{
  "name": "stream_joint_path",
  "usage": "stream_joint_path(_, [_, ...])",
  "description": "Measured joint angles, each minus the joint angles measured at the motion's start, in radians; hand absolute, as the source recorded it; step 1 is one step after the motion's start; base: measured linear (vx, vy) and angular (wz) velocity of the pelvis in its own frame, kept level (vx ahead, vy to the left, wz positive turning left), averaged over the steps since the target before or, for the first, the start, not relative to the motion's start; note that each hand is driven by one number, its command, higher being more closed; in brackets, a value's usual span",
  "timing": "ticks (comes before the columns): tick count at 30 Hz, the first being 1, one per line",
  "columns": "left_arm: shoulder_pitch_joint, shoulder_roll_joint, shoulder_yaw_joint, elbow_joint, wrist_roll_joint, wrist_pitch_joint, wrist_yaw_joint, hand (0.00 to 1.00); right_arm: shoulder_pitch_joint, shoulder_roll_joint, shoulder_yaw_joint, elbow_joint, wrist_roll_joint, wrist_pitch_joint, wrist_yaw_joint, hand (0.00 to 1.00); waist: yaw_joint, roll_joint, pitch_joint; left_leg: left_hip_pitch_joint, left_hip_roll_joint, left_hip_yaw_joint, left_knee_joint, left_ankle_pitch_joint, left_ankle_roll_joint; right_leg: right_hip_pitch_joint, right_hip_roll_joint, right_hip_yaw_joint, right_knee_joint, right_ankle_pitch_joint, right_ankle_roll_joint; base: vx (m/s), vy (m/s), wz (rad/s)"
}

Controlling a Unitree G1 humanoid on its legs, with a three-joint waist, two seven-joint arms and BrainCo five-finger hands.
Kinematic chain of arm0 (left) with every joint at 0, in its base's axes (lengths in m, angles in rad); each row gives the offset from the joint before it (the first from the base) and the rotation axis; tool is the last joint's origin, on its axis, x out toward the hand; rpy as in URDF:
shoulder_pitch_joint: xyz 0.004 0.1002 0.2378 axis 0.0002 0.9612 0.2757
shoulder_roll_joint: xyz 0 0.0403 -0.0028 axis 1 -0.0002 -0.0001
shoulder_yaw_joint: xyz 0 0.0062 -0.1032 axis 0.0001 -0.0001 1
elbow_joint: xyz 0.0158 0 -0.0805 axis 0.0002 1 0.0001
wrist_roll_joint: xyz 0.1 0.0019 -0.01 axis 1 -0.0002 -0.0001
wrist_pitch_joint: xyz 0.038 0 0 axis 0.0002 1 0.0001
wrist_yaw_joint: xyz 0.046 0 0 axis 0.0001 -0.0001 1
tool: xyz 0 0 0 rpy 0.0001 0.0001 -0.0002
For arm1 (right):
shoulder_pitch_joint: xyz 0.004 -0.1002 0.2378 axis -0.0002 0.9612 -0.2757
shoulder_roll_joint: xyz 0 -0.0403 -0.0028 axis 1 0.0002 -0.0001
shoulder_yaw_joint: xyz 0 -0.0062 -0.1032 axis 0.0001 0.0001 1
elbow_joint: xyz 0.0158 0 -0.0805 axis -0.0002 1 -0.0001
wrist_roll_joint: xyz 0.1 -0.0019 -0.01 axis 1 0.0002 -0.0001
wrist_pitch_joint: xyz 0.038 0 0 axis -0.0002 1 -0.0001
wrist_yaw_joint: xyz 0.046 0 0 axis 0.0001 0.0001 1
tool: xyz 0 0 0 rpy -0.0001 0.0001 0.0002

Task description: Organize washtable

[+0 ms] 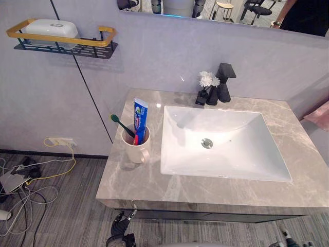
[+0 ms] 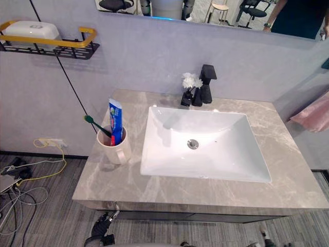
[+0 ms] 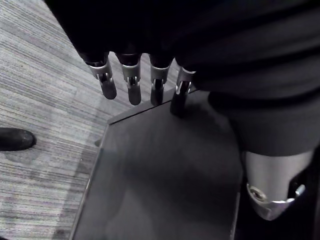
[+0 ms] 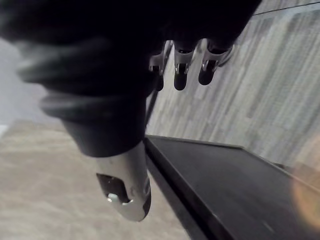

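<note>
A cream mug (image 1: 135, 145) stands on the grey marble counter (image 1: 205, 194) left of the white basin (image 1: 241, 152). In the mug a blue toothpaste tube (image 1: 140, 119) stands upright and a green toothbrush (image 1: 121, 124) leans to the left. My left hand (image 3: 131, 86) hangs below the counter's front edge, before the dark cabinet front (image 3: 165, 170), fingers straight and holding nothing. My right hand (image 4: 180, 70) is also low, beside the cabinet's side, with relaxed fingers and nothing in them.
A black tap (image 1: 224, 82) and a small white flower (image 1: 207, 80) stand behind the basin. A wall shelf (image 1: 64, 47) at upper left carries a white soap box (image 1: 51, 29). A pink towel (image 1: 320, 116) hangs at right. Cables (image 1: 31, 177) lie on the floor; a dark shoe (image 3: 15, 138) is nearby.
</note>
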Motion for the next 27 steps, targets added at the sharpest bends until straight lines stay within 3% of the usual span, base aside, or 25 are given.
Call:
stream_joint_path(6, [-0.032,0.04,-0.078,0.057,0.004,-0.003,-0.009,0.0,-0.041,-0.021,0.145,0.223,-0.065,0.038,0.123,0.0,0.002,-0.004,0.018,0.011,-0.016,-0.037,-0.031,0.021,-0.015,0.03,-0.001,-0.021,-0.049,0.011,0.016,-0.01,-0.023,0.08])
stream_joint_path(11, [-0.041,0.063,-0.089,0.062,0.005,-0.005,-0.026,0.0,-0.083,-0.026,0.23,0.306,-0.075,0.05,0.176,0.0,-0.004,-0.018,0.053,0.008,-0.021,-0.07,-0.041,0.038,-0.009,0.044,0.001,-0.053,-0.056,0.011,0.015,-0.04,-0.041,0.2])
stream_joint_path(21, [-0.065,0.095,-0.132,0.1,0.028,-0.005,-0.027,0.0,-0.157,-0.042,0.383,0.372,-0.143,0.042,0.219,0.0,-0.003,-0.031,0.09,0.007,-0.045,-0.096,-0.064,0.061,0.006,0.058,-0.008,-0.075,-0.086,0.037,0.018,-0.04,-0.016,0.08])
stream_joint_path(27, [-0.074,0.1,-0.155,0.101,0.043,-0.006,-0.027,0.0,-0.174,-0.059,0.439,0.372,-0.174,0.037,0.219,0.0,-0.004,-0.025,0.105,-0.004,-0.055,-0.12,-0.069,0.073,0.012,0.059,-0.014,-0.099,-0.086,0.037,0.018,-0.04,-0.024,0.12])
